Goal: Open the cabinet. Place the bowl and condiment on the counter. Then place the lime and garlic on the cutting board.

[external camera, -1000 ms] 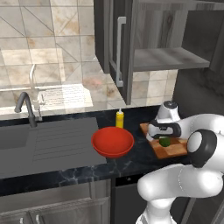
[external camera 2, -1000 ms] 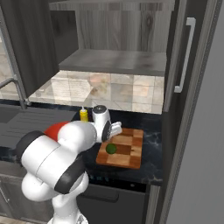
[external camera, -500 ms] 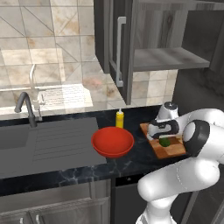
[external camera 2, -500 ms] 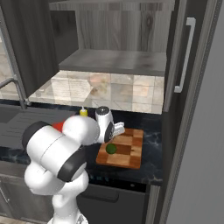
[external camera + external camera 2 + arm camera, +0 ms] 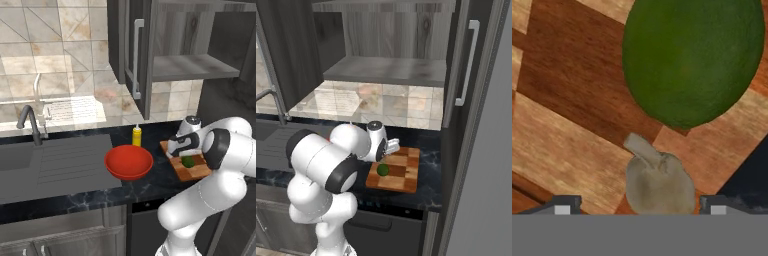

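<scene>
**Lime and garlic both on the board, fingers spread around the garlic**

Black marble counter [image 5: 75,205] runs under an open dark grey cabinet [image 5: 185,45], its door swung out with the silver bar handle showing in the left base view and its one shelf bare. At the counter's left are a grey sink [image 5: 30,160] with drainboard and a dark tap [image 5: 30,120], backed by beige tiled wall.

On the counter sits the red bowl [image 5: 128,162], upright, just right of the drainboard. Right behind it stands the yellow condiment [image 5: 136,135] with its white nozzle up; whether the two touch I cannot tell.

To the right of the bowl lies the checkered board [image 5: 401,172], flat on the counter and near its front edge. The lime [image 5: 383,170] rests on the board toward its left side as the right base view sees it; in the hand view it bulks large over the light and dark blocks. Garlic [image 5: 659,185] lies on the board just beside the lime, stem pointing up-left in the hand view, a thin gap between them.

The gripper [image 5: 641,205] is low over the board with its fingers spread wide, one dark tip at each side of the garlic and neither touching it. In the base views the arm bends down over the board's left end, the wrist hiding the garlic
</scene>
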